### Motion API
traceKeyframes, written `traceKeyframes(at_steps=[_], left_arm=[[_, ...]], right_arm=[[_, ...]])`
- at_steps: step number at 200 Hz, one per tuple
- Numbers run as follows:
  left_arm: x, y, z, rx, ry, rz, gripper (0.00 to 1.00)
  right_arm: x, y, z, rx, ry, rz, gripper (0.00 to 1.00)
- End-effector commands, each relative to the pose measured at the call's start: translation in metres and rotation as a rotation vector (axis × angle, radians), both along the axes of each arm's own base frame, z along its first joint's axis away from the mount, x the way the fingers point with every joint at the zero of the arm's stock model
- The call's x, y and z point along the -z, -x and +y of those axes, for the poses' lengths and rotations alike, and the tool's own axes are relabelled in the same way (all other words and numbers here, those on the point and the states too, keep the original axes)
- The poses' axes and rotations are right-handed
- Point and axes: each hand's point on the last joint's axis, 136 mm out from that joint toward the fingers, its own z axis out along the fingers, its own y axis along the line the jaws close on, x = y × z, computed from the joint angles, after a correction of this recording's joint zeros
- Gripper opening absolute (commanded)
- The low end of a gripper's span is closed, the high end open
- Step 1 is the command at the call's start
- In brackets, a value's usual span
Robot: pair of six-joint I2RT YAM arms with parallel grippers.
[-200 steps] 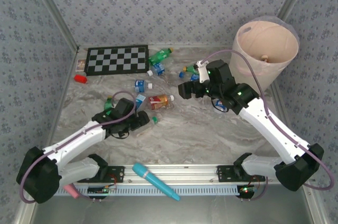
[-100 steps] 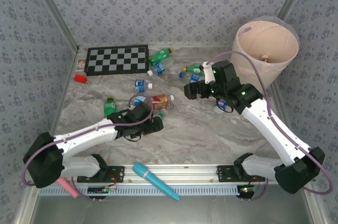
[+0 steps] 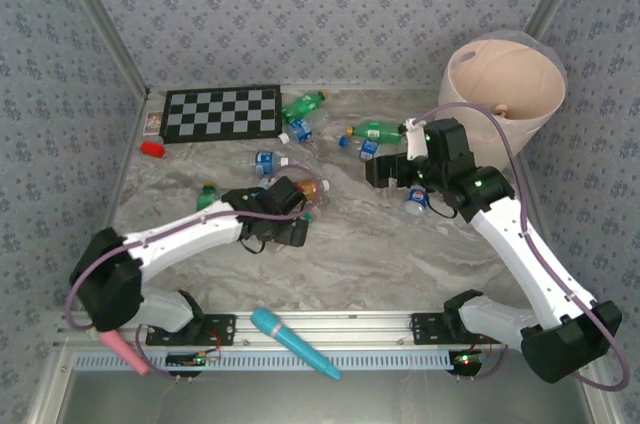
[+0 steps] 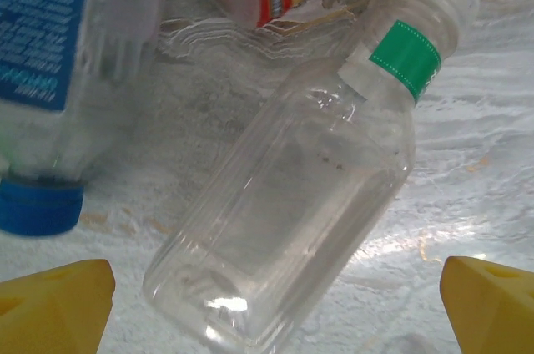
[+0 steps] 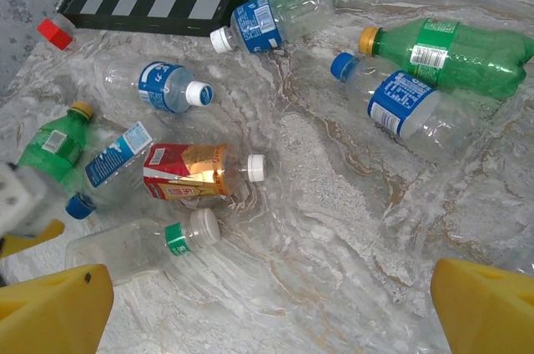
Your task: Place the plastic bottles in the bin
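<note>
Several plastic bottles lie scattered mid-table. A clear bottle (image 4: 284, 204) with a green neck band and white cap lies slanted under my left gripper (image 4: 271, 312), its base between the wide-apart yellow fingertips (image 4: 54, 308); nothing is gripped. The top view has this gripper (image 3: 297, 227) just below a red-label bottle (image 3: 300, 190). My right gripper (image 5: 269, 316) hangs open above bare marble, right of the clear bottle (image 5: 133, 245) and the red-label bottle (image 5: 188, 172). From above, my right gripper (image 3: 385, 172) is left of the pink-beige bin (image 3: 500, 69) at the far right.
A green bottle (image 5: 442, 53) and blue-label bottles (image 5: 400, 103) (image 5: 267, 24) lie toward the back. A chessboard (image 3: 222, 113) and small red block (image 3: 152, 149) sit at back left. A teal microphone (image 3: 295, 344) and a pink one (image 3: 130, 354) rest by the near rail.
My left arm has swung right, away from the green bottle at the left and over the clear bottle by the red-label one. My right gripper has shifted right, toward the bin.
</note>
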Motion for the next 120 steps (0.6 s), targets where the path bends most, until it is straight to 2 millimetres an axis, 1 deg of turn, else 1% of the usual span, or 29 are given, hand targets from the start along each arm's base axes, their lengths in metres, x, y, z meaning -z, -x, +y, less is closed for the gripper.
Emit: traceKeyframes(at_steps=[1,18,33,45,80,99,120], left_arm=[[0.000,-0.015,-0.006,0.136,-0.087,-0.011,1.00],[0.012,-0.017,-0.009,0.143,-0.075,0.041,1.00],[0.021,-0.010,-0.017,0.159,-0.029,0.096,1.00],[0.023,-0.003,-0.022,0.164,0.008,0.124,1.00],[0.032,0.013,-0.022,0.149,-0.023,0.168,1.00],[0.037,0.022,-0.026,0.150,-0.028,0.177,0.96],[0.042,0.027,-0.024,0.131,-0.043,0.186,0.94]], right_arm=[[0.000,0.007,-0.003,-0.011,-0.004,0.003,1.00],[0.001,0.007,-0.005,-0.007,-0.006,0.005,0.99],[0.001,0.006,-0.007,-0.002,-0.007,0.010,0.99],[0.001,0.006,-0.008,0.003,-0.010,0.012,1.00],[0.004,0.000,-0.011,0.017,-0.024,0.019,1.00],[0.006,-0.006,-0.014,0.035,-0.029,0.024,1.00],[0.005,-0.008,-0.016,0.043,-0.033,0.020,1.00]])
